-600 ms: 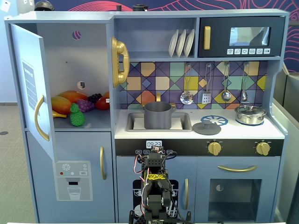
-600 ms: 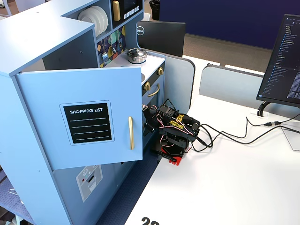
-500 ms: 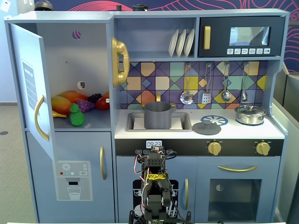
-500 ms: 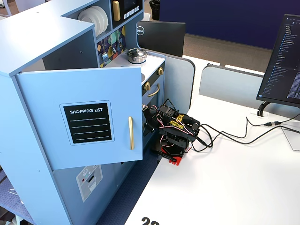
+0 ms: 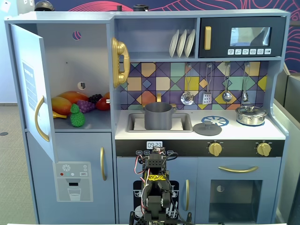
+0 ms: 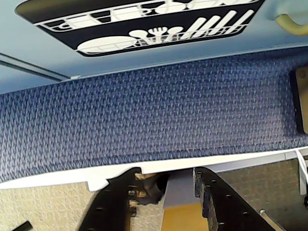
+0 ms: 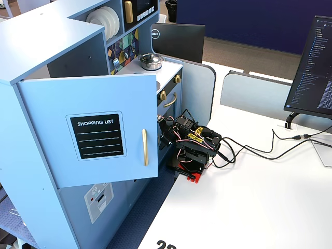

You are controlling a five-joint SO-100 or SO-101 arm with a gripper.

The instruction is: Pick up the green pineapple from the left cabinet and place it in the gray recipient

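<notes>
The green pineapple [image 5: 77, 117] stands at the front of the shelf inside the left cabinet [image 5: 75, 61], whose door [image 5: 28, 84] hangs open. The door also shows in a fixed view [image 7: 98, 135]. The gray recipient [image 5: 158, 116], a dark gray pot, sits in the sink. My arm [image 5: 157, 185] is folded low in front of the kitchen's lower doors, well below both. In the wrist view my gripper [image 6: 167, 175] is empty, its jaws apart, pointing at the blue carpet below the kitchen's base.
Orange-yellow mangoes [image 5: 70, 98], purple grapes [image 5: 86, 105] and a red fruit lie behind the pineapple. A flat gray lid [image 5: 207, 128] and a shiny silver pot [image 5: 251, 115] sit on the counter. Cables [image 7: 249, 150] and a monitor [image 7: 316, 67] are on the white table.
</notes>
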